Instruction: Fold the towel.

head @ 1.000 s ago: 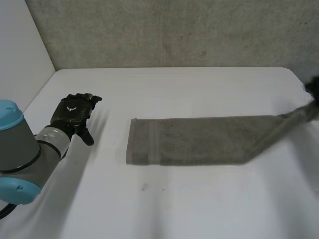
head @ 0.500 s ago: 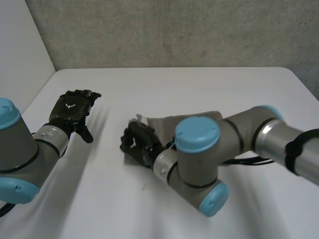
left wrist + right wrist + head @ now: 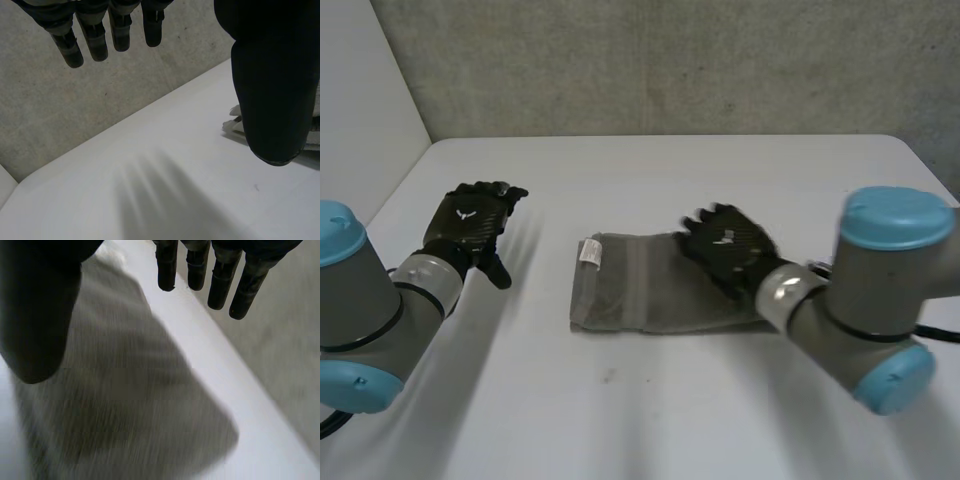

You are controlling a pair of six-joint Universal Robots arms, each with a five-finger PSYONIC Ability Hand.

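my left hand [image 3: 468, 222] spread, holds nothing, apart from towel [image 3: 630, 288] | my right hand [image 3: 728, 248] spread, holds nothing, over towel's right end

Bare robot-lab test bench: plain white table [image 3: 650, 410] against a rough grey concrete wall [image 3: 670, 60].

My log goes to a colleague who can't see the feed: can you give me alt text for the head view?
A grey towel lies flat in the middle of the white table, and the right hand, fingers straight, is over its right end. The left hand, also open, is off to the towel's left, apart from it.
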